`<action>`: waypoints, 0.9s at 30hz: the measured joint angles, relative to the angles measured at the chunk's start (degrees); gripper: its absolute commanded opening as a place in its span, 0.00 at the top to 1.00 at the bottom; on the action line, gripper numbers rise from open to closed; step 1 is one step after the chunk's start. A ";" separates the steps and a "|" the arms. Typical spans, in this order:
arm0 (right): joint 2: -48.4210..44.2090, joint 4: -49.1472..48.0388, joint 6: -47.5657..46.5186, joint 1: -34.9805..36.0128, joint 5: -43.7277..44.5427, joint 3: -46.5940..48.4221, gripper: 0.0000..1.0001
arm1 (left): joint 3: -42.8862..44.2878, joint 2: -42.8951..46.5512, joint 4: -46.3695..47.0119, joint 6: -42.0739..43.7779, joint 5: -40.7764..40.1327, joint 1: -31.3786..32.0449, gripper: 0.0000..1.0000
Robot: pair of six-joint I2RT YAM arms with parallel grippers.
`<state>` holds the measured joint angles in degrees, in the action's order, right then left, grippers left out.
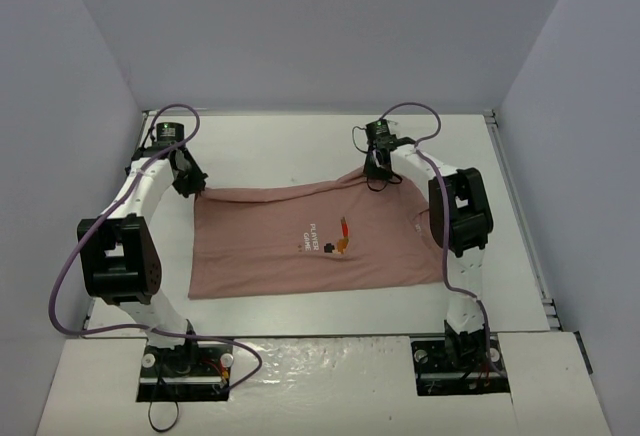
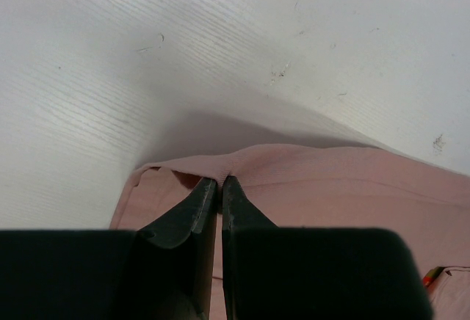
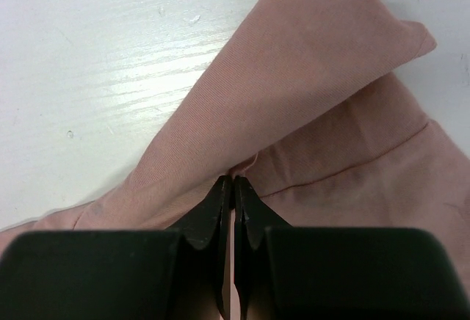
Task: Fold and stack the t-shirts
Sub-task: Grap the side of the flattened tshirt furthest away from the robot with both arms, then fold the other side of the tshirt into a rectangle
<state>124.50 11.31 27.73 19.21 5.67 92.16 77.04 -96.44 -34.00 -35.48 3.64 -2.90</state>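
One dusty-pink t-shirt (image 1: 310, 241) lies spread across the middle of the white table, its small orange-and-dark graphic (image 1: 343, 236) and white lettering facing up. My left gripper (image 1: 192, 188) is at the shirt's far left corner. In the left wrist view it (image 2: 219, 180) is shut, pinching the cloth's edge (image 2: 242, 160). My right gripper (image 1: 378, 174) is at the far right part of the shirt, by a raised fold. Seen from the right wrist, that gripper (image 3: 233, 180) is shut on a pinch of the t-shirt (image 3: 294, 92), where a sleeve flap lies folded over.
Grey walls (image 1: 320, 26) enclose the white table (image 1: 280, 146) at the back and both sides. A metal rail (image 1: 520, 216) runs along the right edge. Purple cables (image 1: 60, 286) loop beside the left arm. The arm bases (image 1: 185, 361) stand at the near edge.
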 measured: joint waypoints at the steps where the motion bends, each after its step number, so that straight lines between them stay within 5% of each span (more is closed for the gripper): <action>1: -0.07 0.01 -0.18 0.01 0.19 -0.01 1.00 | 0.01 0.00 0.00 0.01 0.00 0.00 1.00; 27: -26.51 4.23 2.06 2.57 3.81 -16.81 1.00 | -2.08 4.87 -0.09 2.20 1.09 0.00 1.00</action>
<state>97.99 15.54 29.80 21.78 9.48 75.35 74.97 -91.58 -34.09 -33.29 4.73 -2.90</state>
